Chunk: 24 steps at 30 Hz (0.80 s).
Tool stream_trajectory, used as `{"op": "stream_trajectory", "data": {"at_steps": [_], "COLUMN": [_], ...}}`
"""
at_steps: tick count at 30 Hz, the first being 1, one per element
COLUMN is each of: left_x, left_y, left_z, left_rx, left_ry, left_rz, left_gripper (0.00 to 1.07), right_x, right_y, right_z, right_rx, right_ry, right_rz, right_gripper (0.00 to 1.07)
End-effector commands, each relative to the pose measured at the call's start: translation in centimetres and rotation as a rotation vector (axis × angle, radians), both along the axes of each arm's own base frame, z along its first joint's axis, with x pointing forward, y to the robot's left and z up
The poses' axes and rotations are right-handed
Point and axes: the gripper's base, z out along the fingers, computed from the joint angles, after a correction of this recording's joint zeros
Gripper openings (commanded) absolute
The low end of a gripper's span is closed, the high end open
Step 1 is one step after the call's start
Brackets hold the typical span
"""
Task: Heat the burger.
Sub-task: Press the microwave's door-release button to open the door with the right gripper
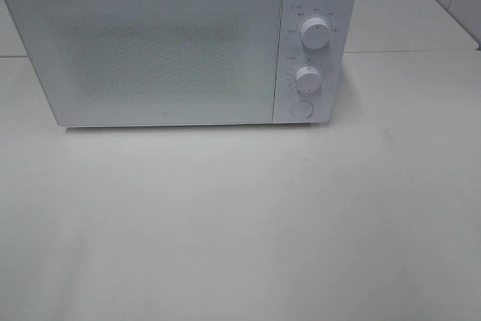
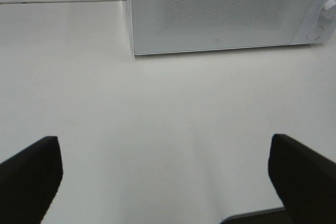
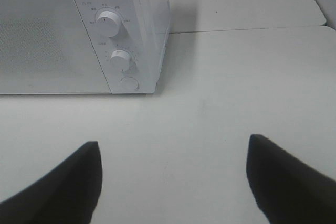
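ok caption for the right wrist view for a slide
Open right gripper hovers over the white table before a closed microwave.

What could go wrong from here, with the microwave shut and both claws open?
1. No burger shows in any view, and the shut microwave hides its inside, so it might be run empty.
2. The round button sits close under the lower knob; the part-open right claw could nudge that knob instead.
3. A push may slide the microwave on the smooth table.
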Motion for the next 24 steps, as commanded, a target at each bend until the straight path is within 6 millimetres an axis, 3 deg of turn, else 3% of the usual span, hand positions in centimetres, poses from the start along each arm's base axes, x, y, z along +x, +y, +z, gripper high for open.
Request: {"op": "stream_trajectory", "data": {"at_steps": [1, 15, 24], "left_x": [-0.2, -0.2, -0.2], "left_y": [0.0, 0.0, 0.0], "left_z": [0.0, 0.0, 0.0], "left_rx": [-0.001, -0.001, -0.001], "left_ry": [-0.023, -0.023, -0.023], "left_rz": [0.005, 0.005, 0.005], "left_gripper": [1.00, 1.00, 1.00], "right_x": [2.1, 8.3, 12.8], "right_y": [0.4, 1.7, 2.7], "right_z": [0.5, 0.0, -1.5], "right_rx": [-0.014, -0.018, -0.015], "right_ry": [-0.020, -0.012, -0.018], "right_rz": [0.006, 0.024, 0.038], "right_gripper": [0.74, 0.74, 0.74]}}
